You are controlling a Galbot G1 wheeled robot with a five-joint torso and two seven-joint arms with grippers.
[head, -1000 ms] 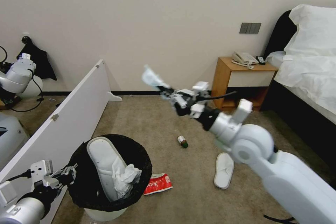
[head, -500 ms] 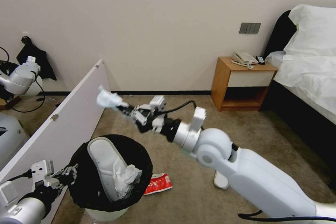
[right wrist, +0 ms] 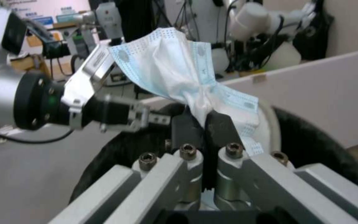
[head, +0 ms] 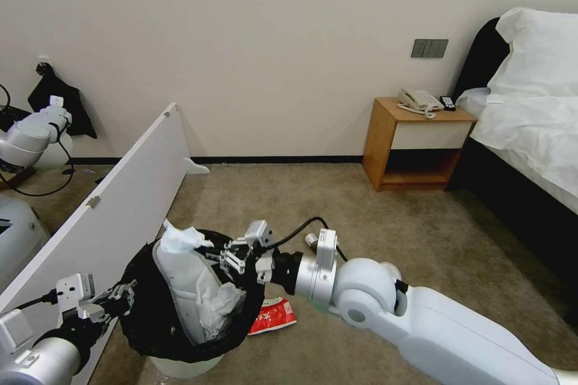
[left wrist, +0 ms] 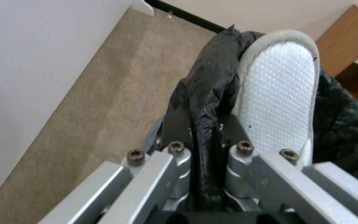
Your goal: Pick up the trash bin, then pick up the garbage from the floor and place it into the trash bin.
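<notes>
While the left end effector [left wrist: 204, 146] clamps the trash bin [head: 180, 337] (slipper [head: 180, 289] inside), the right end effector [right wrist: 202, 124] pinches a mask [right wrist: 179, 71].

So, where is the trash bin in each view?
Head view: trash bin at lower left, beside the white board.
Left wrist view: its black bag rim, pinched in the left end effector.
Right wrist view: dark rim beyond the mask held by the right end effector.
Shared landmark: the white board.

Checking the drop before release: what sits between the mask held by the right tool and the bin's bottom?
The right tool holds the mask over the trash bin. A white slipper standing upright inside lies directly beneath.
</notes>
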